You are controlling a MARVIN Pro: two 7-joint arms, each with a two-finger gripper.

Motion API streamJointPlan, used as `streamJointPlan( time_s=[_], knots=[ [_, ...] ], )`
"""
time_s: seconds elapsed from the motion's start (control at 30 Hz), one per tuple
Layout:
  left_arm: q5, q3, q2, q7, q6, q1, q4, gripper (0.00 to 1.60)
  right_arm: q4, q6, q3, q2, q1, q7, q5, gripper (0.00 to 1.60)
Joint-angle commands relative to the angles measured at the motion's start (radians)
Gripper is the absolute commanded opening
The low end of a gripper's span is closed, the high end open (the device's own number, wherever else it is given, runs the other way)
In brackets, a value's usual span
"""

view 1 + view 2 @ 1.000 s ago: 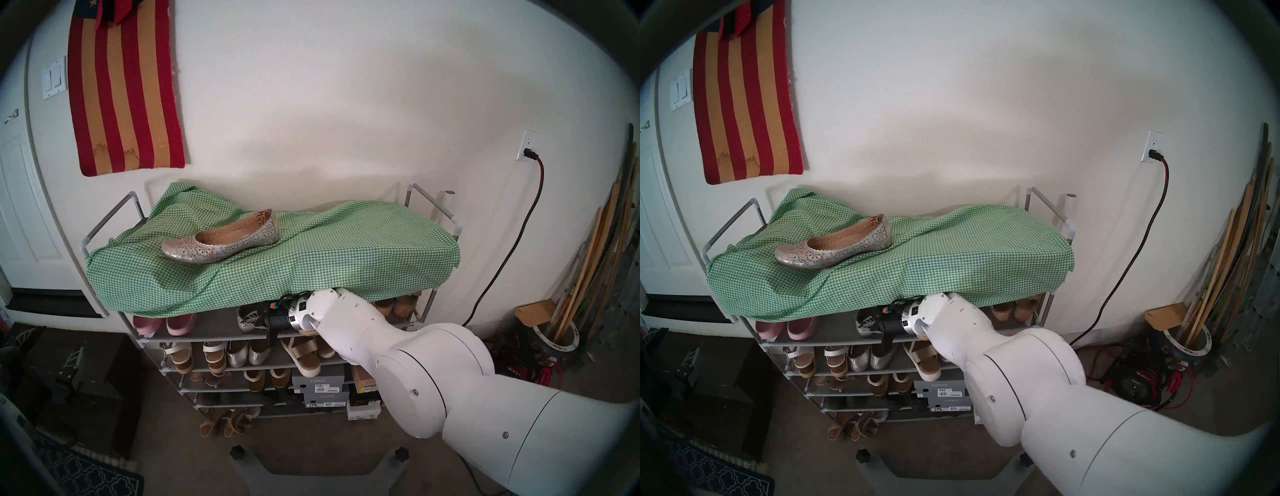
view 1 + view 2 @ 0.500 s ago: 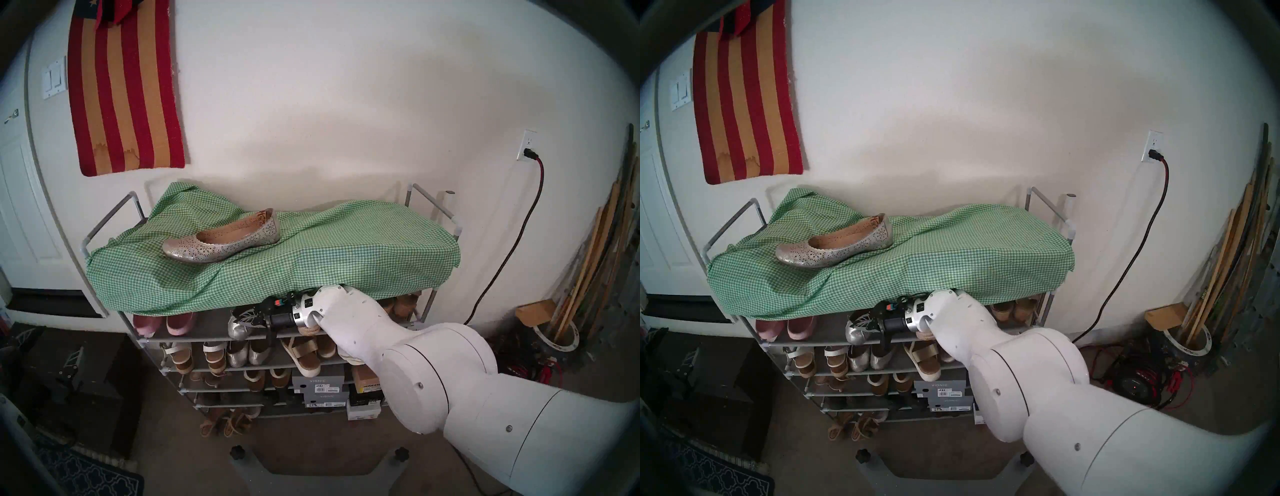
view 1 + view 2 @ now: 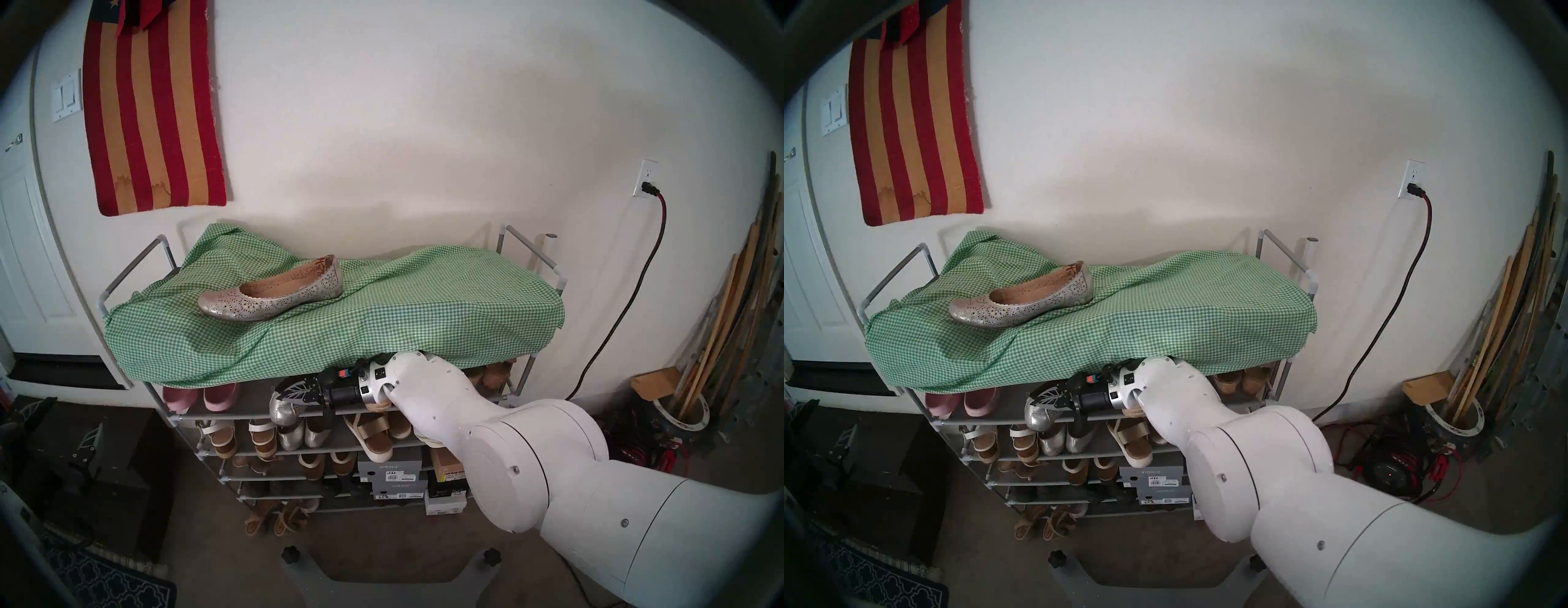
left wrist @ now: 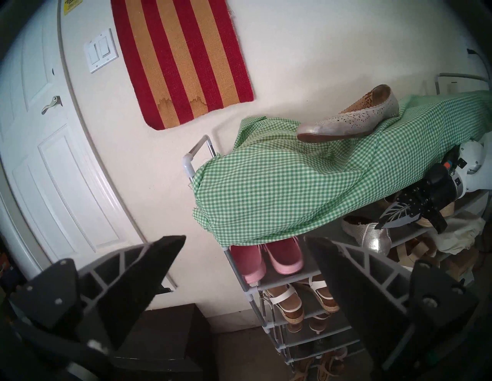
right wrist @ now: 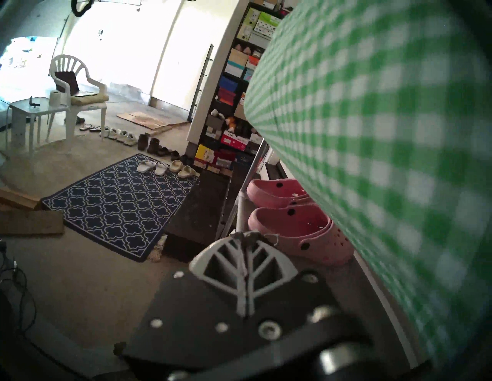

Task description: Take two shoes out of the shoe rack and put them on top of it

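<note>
On the shoe rack (image 3: 515, 380), one perforated silver-gold flat (image 3: 271, 293) lies on its sole on the green gingham cloth (image 3: 382, 331) that covers the top, toward the left end with its toe pointing left. Our right end effector (image 3: 282, 397) reaches in just under the cloth's front edge, pointing left along the uppermost shelf. Its fingers are pressed together on the second flat (image 3: 285, 412), which hangs at the shelf's front rail with its shiny end sticking out past the edge. A pair of pink clogs (image 3: 203, 397) sits at the left end of that same shelf, apart from the held shoe. In the left wrist view, our left end effector (image 4: 245, 255) stands off to the left of the rack, fingers spread wide with nothing between them.
</note>
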Motion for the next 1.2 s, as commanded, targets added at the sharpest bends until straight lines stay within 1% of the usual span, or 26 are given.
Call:
streamJointPlan(
  time_s=[0.0, 0.1, 0.13, 0.27, 0.37, 0.67, 0.87, 0.97, 1.17],
  knots=[
    [-0.003, 0.001, 0.006, -0.004, -0.003, -0.004, -0.006, 1.6, -0.05, -0.097, 0.021, -0.099, 0.053, 0.058, 0.038, 0.0],
    [-0.003, 0.001, 0.006, -0.004, -0.003, -0.004, -0.006, 1.6, -0.05, -0.097, 0.021, -0.099, 0.053, 0.058, 0.038, 0.0],
    [-0.003, 0.001, 0.008, -0.005, -0.003, -0.005, -0.006, 1.6, -0.051, -0.102, 0.021, -0.112, 0.056, 0.041, 0.035, 0.0],
    [-0.003, 0.001, 0.008, -0.005, -0.003, -0.005, -0.006, 1.6, -0.051, -0.102, 0.021, -0.112, 0.056, 0.041, 0.035, 0.0],
    [-0.003, 0.0, 0.009, -0.006, -0.003, -0.006, -0.006, 1.6, -0.048, -0.111, 0.023, -0.111, 0.057, 0.026, 0.032, 0.0],
    [-0.002, -0.001, 0.012, -0.009, -0.003, -0.008, -0.006, 1.6, -0.02, -0.127, 0.033, -0.039, 0.041, -0.004, 0.024, 0.0],
    [-0.002, -0.001, 0.013, -0.01, -0.002, -0.008, -0.006, 1.6, 0.011, -0.125, 0.016, -0.006, 0.016, -0.005, 0.0, 0.0],
    [-0.002, -0.002, 0.013, -0.012, -0.002, -0.009, -0.006, 1.6, 0.04, -0.123, 0.013, 0.021, -0.005, -0.012, -0.009, 0.0],
    [-0.002, -0.003, 0.014, -0.013, -0.002, -0.01, -0.006, 1.6, 0.067, -0.134, -0.002, 0.044, -0.027, -0.017, -0.022, 0.0]
  ],
)
